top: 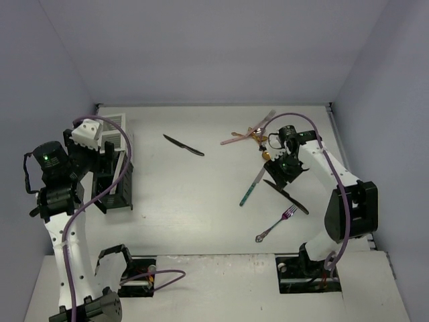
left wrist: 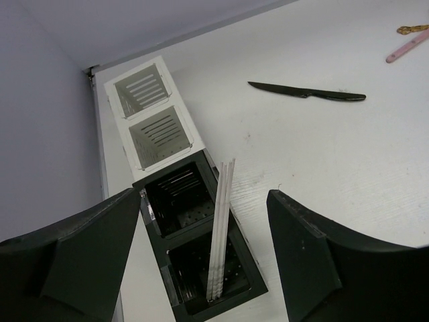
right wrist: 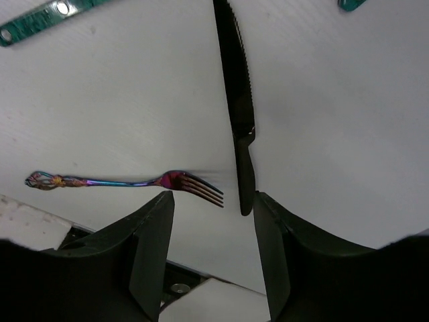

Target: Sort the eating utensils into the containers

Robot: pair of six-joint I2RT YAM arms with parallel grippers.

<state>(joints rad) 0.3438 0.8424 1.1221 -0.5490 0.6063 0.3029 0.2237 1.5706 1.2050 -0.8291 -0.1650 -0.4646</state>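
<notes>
My left gripper [left wrist: 204,201] hangs open over the black container [left wrist: 244,265]. A bundle of white chopsticks [left wrist: 220,228] stands in its nearest compartment, free between the fingers. The white container [left wrist: 196,134] adjoins it behind. My right gripper [right wrist: 213,198] is open, low over the table. The handle end of a black knife [right wrist: 240,114] lies between the jaws, close to the right finger [right wrist: 271,248]. An iridescent pink fork [right wrist: 127,182] lies just left of it. From above, the right gripper [top: 280,171] is over that knife [top: 288,198], beside the teal-handled knife [top: 253,186].
A second black knife [top: 183,145] lies mid-table. Pink and gold utensils [top: 244,136] are piled at the back right. The fork [top: 276,224] lies near the right arm's base [top: 308,272]. Both containers [top: 115,191] stand along the left wall.
</notes>
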